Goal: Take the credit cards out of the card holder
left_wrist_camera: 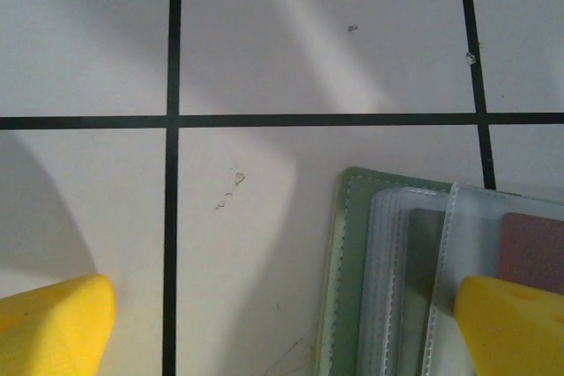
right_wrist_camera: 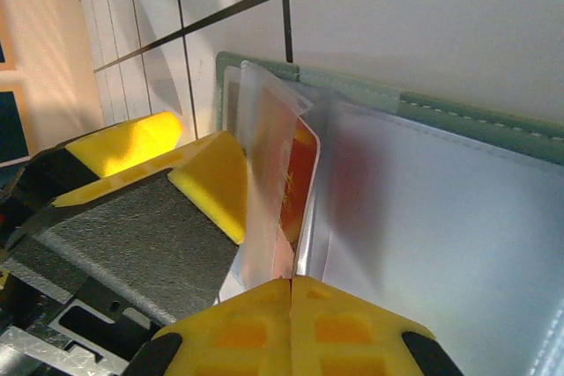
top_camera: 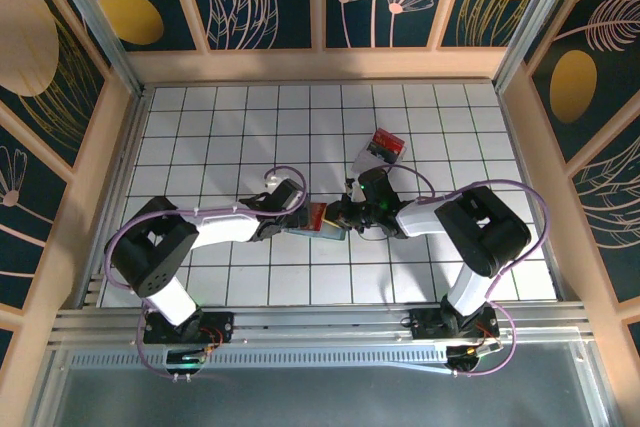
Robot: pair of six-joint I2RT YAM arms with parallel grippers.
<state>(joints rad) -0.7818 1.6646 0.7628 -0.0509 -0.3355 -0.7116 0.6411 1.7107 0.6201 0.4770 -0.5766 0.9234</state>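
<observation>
The card holder point(top_camera: 325, 221) lies open on the tiled table between the two grippers, grey-green with clear sleeves point(right_wrist_camera: 441, 217). A red-orange credit card point(right_wrist_camera: 295, 173) stands up out of a sleeve, and my right gripper point(right_wrist_camera: 291, 283) is shut on its lower edge. My left gripper point(left_wrist_camera: 282, 323) is open wide, straddling the holder's corner point(left_wrist_camera: 352, 253); one yellow fingertip point(left_wrist_camera: 511, 328) is over the sleeves next to a dark red card point(left_wrist_camera: 533, 248), the other point(left_wrist_camera: 53, 323) over bare tile. From the right wrist, a left finger point(right_wrist_camera: 207, 178) sits against the raised sleeve.
A clear plastic box point(top_camera: 383, 144) with red and black contents lies just behind the right gripper point(top_camera: 345, 215). Wooden walls ring the table point(top_camera: 200, 127). White tiles stretch out to the left and far side of the left gripper point(top_camera: 303, 217).
</observation>
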